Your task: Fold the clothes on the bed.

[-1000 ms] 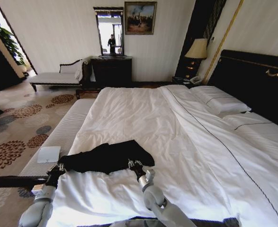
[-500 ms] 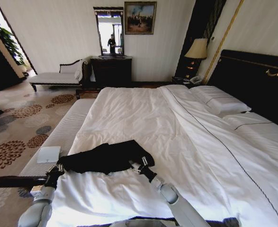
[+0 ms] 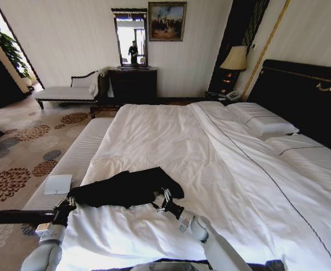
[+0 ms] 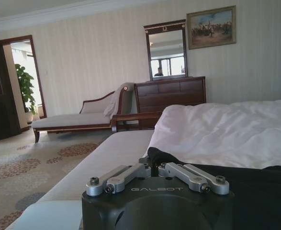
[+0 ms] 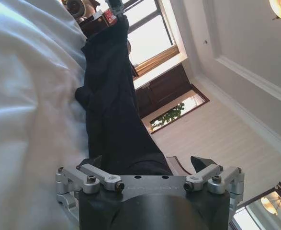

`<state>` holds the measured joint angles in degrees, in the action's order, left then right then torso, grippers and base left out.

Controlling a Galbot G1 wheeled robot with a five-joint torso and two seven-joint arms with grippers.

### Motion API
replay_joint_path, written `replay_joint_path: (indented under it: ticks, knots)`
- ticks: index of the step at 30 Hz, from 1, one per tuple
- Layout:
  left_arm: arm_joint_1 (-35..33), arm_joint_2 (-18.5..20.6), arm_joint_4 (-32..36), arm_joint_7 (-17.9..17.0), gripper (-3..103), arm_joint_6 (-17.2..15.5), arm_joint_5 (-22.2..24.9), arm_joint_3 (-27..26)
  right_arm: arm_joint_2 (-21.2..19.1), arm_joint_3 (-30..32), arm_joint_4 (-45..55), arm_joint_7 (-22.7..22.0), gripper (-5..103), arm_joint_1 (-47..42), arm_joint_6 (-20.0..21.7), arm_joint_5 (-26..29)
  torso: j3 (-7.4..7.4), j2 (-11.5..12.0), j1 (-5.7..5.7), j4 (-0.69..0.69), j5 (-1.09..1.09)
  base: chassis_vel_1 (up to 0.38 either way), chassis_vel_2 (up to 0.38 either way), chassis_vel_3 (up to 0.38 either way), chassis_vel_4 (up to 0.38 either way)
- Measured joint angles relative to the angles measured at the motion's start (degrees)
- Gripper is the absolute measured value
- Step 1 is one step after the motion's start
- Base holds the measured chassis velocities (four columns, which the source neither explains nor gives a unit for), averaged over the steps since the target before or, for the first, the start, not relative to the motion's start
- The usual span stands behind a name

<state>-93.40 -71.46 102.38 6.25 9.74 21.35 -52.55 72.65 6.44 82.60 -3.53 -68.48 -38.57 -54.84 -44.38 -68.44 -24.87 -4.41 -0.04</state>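
The clothes [image 3: 126, 187], a black T-shirt, lie bunched in a long strip on the white bed [image 3: 171, 141], near its front left corner. My left gripper [image 3: 68, 203] holds the strip's left end at the bed's edge. In the left wrist view, this gripper [image 4: 152, 160] is shut on black fabric [image 4: 255, 187]. My right gripper [image 3: 166, 199] is at the strip's near right edge. The right wrist view shows it [image 5: 149, 163] open, with its fingertips [image 5: 201, 163] spread on either side of the black cloth [image 5: 111, 105].
A pale striped bench [image 3: 69, 164] runs along the bed's left side with a small white pad [image 3: 58, 184] on it. Pillows [image 3: 261, 121] and a dark headboard [image 3: 306, 96] are far right. A chaise [image 3: 64, 93], a dresser [image 3: 132, 84] and a lamp [image 3: 234, 59] line the back wall.
My right forearm has swung lower and out to the right, while its gripper stayed at the shirt's near right edge. The left arm and the shirt have barely moved.
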Motion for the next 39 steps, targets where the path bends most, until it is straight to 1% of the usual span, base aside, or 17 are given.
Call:
replay_joint_path:
  ticks: [1, 2, 7, 12, 13, 17, 21, 28, 29, 30, 31, 33, 34, 35, 37, 38, 39]
  knots:
    - [-0.1, -0.1, 0.1, 0.0, 1, 0.0, 0.0, 0.0, 0.4, 0.2, -0.5, -0.9, 100, 0.2, -0.5, -3.2, 0.0, 0.0, 0.0, 0.01, 0.0, 0.0, 0.0, 0.0, 0.0]
    - [-0.1, -0.2, 0.1, 0.0, 1, 0.0, 0.0, 0.0, 0.5, 0.3, -0.6, -1.2, 100, 0.3, -0.6, -4.5, 0.0, 0.0, 0.0, 0.01, 0.0, 0.0, 0.0, 0.0, 0.0]
    - [-0.3, -0.5, 0.1, 0.0, 1, 0.0, -0.1, -0.1, 0.6, 0.5, -0.9, -1.8, 100, 0.7, -0.8, -6.8, 0.0, 0.0, 0.0, 0.0, 0.0, 0.0, 0.0, 0.0, 0.0]
    - [-0.5, -0.6, 0.1, 0.0, 1, 0.1, -0.1, -0.2, 0.5, 2.1, -1.6, -1.9, 100, 3.0, -2.8, -14.1, 0.0, 0.0, 0.0, 0.01, 0.0, 0.0, 0.0, 0.0, 0.0]
    - [-0.5, -0.6, 0.1, 0.0, 1, 0.1, -0.1, -0.2, 0.5, 2.1, -1.6, -1.9, 100, 3.0, -2.8, -14.1, 0.0, 0.0, 0.0, 0.01, 0.0, 0.0, 0.0, 0.0, 0.0]
    - [-0.3, -0.5, -0.2, 0.0, 1, 0.1, -0.1, -0.1, -0.5, 4.0, -1.6, -1.7, 100, 4.5, -5.0, -20.1, 0.0, 0.0, 0.0, 0.01, 0.0, 0.0, 0.0, 0.0, 0.0]
    - [-0.1, -0.4, -0.4, 0.0, 1, 0.1, -0.2, 0.1, -1.0, 4.9, -1.4, -0.8, 100, 4.7, -5.7, -21.0, 0.0, 0.0, 0.0, 0.01, 0.0, 0.0, 0.0, 0.0, 0.0]
    - [0.6, -0.1, -1.6, 0.0, 1, 0.1, -0.3, 0.4, -0.7, 4.5, -1.4, -0.9, 100, 3.4, -5.2, -19.5, 0.0, 0.0, 0.0, 0.0, 0.0, 0.0, 0.0, 0.0, 0.0]
    - [0.8, 0.0, -1.8, 0.0, 1, 0.1, -0.4, 0.5, -0.3, 4.1, -1.7, -1.1, 103, 3.3, -5.3, -19.6, 0.0, 0.0, 0.0, 0.0, 0.0, 0.0, 0.0, 0.0, 0.0]
    - [0.8, 0.0, -1.8, 0.0, 1, 0.1, -0.4, 0.5, -0.3, 4.1, -1.7, -1.1, 103, 3.3, -5.3, -19.6, 0.0, 0.0, 0.0, 0.0, 0.0, 0.0, 0.0, 0.0, 0.0]
    - [0.9, 0.1, -1.9, 0.0, 1, 0.1, -0.3, 0.6, 0.1, 3.8, -2.0, -1.4, 100, 3.3, -5.3, -20.0, 0.0, 0.0, 0.0, 0.0, -0.01, 0.0, 0.0, 0.0, 0.0]
    - [1.0, 0.3, -2.0, 0.0, 1, 0.0, -0.3, 0.6, 0.6, 3.4, -2.4, -1.7, 100, 3.2, -5.3, -20.8, 0.0, 0.0, 0.0, 0.0, 0.0, 0.0, 0.0, 0.0, 0.0]
    - [1.1, 0.4, -2.0, 0.0, 1, 0.0, -0.3, 0.6, 0.9, 3.2, -2.7, -1.9, 95, 3.2, -5.3, -21.2, 0.0, 0.0, 0.0, 0.0, -0.01, 0.0, 0.0, 0.0, 0.0]
    - [1.1, 0.4, -2.1, 0.0, 1, 0.0, -0.3, 0.6, 1.0, 3.0, -2.8, -2.1, 95, 3.2, -5.1, -21.3, 0.0, 0.0, 0.0, 0.0, -0.01, 0.0, 0.0, 0.0, 0.0]
    - [1.2, 0.7, -2.4, 0.0, 1, 0.0, -0.1, 0.6, 1.6, 2.3, -3.1, -3.6, 85, 3.3, -3.8, -21.5, 0.0, 0.0, 0.0, 0.0, 0.0, 0.0, 0.0, 0.0, 0.0]
    - [1.2, 0.7, -2.4, 0.0, 1, 0.0, -0.1, 0.6, 1.6, 2.3, -3.1, -3.6, 85, 3.3, -3.8, -21.5, 0.0, 0.0, 0.0, 0.0, 0.0, 0.0, 0.0, 0.0, 0.0]
    - [1.3, 0.7, -2.6, 0.0, 1, 0.0, -0.1, 0.6, 1.7, 2.1, -3.1, -4.5, 79, 3.4, -3.2, -21.5, 0.0, 0.0, 0.0, 0.01, -0.01, 0.0, 0.0, 0.0, 0.0]
